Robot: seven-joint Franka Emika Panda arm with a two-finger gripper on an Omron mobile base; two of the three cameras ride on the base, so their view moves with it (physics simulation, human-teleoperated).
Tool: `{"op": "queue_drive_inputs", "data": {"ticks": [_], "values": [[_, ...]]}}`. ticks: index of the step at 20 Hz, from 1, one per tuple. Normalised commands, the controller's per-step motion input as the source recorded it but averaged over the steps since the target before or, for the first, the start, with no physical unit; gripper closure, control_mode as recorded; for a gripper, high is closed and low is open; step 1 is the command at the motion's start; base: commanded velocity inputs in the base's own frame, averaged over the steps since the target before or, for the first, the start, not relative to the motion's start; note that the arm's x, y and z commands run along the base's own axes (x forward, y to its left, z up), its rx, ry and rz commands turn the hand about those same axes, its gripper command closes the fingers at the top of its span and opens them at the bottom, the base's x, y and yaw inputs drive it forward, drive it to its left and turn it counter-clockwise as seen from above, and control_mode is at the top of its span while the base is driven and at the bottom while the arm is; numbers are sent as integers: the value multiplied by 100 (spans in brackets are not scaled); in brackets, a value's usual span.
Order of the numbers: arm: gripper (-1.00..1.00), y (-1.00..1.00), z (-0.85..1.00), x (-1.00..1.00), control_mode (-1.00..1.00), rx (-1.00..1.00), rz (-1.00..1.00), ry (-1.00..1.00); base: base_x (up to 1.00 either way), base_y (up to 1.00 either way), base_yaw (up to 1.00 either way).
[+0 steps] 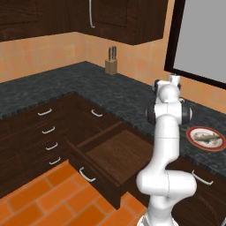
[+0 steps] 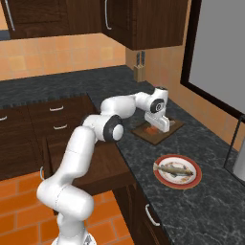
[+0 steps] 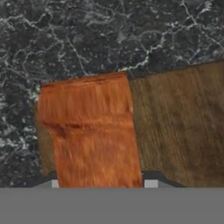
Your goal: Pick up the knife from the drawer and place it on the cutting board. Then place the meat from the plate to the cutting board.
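Observation:
My gripper point(image 2: 158, 126) hangs low over the dark-brown cutting board point(image 2: 175, 125) on the counter, shut on the knife point(image 2: 151, 129). In the hand view the knife's orange handle point(image 3: 89, 131) sits between my gripper's point(image 3: 103, 184) fingertips, lying across the cutting board point(image 3: 183, 122); the blade is hidden. I cannot tell whether the knife touches the board. The red-rimmed white plate point(image 2: 190, 181) stands nearer along the counter with the greyish-brown meat point(image 2: 174, 169) on it. The plate point(image 1: 191, 137) and meat point(image 1: 206, 138) also show at the right. The drawer point(image 1: 117, 152) stands pulled open with a bare floor.
A tan knife block point(image 1: 111, 65) with dark-handled knives stands at the back of the speckled dark counter point(image 2: 201, 215). Narrower drawers with white handles point(image 1: 47, 130) line the left cabinet. Upper cabinets point(image 2: 143, 24) hang overhead, and a dark-framed window point(image 2: 215, 52) is at the right.

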Motion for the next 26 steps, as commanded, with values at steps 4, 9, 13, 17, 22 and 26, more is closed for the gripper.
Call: {"op": "queue_drive_inputs", "data": {"ticks": [4, 9, 13, 17, 22, 26], "values": [[-100, -3, -17, 0, -100, 0, 0, 7, 0, 0, 0], [-100, 20, -3, -52, -100, -4, -1, -2, 0, 0, 0], [-100, 42, -25, -92, -100, -14, -2, -14, 0, 0, 0], [-100, 38, -7, -67, -100, -19, 0, -25, 0, 0, 0], [-100, 87, -14, -100, -100, -30, 0, -45, 0, 0, 0], [-100, 46, -13, -100, -100, -21, -3, -27, 0, 0, 0]]}}
